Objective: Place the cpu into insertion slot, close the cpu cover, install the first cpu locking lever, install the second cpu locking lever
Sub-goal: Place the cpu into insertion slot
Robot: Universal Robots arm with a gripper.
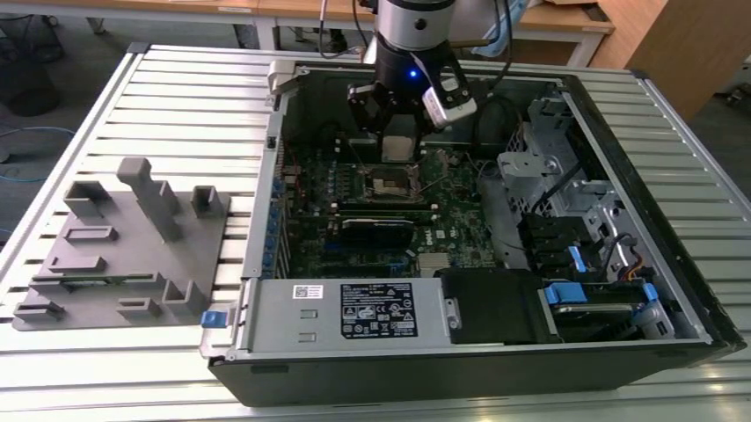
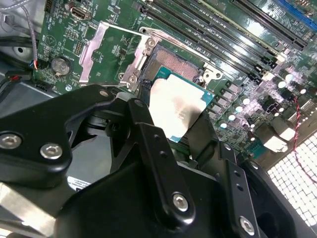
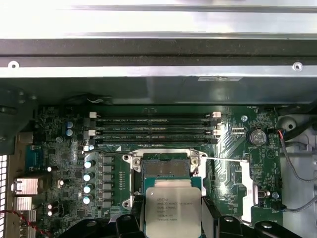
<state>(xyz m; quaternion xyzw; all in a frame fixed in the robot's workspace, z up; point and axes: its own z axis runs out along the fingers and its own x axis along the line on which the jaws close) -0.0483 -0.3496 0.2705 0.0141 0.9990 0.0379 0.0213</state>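
My gripper (image 1: 399,141) hangs inside the open computer case and is shut on the cpu (image 3: 173,210), a flat square chip with a dull silver top, clamped between black fingers (image 2: 148,124). The cpu (image 2: 176,106) hovers just above and slightly off the insertion slot (image 3: 166,166), whose dark centre lies bare inside its metal rim. In the exterior view the insertion slot (image 1: 391,183) sits just below the gripper. The cpu cover (image 2: 101,47), a silvery frame with a square window, is swung open and lies beside the slot (image 2: 173,62). A thin locking lever (image 3: 225,158) stands raised along the slot's edge.
Long black memory slots (image 3: 156,130) run beside the socket, and a row of capacitors (image 3: 89,181) lines its other side. The case wall (image 1: 281,132) and drive cage (image 1: 551,158) enclose the board. A grey fixture block (image 1: 129,237) stands on the slatted table at the exterior view's left.
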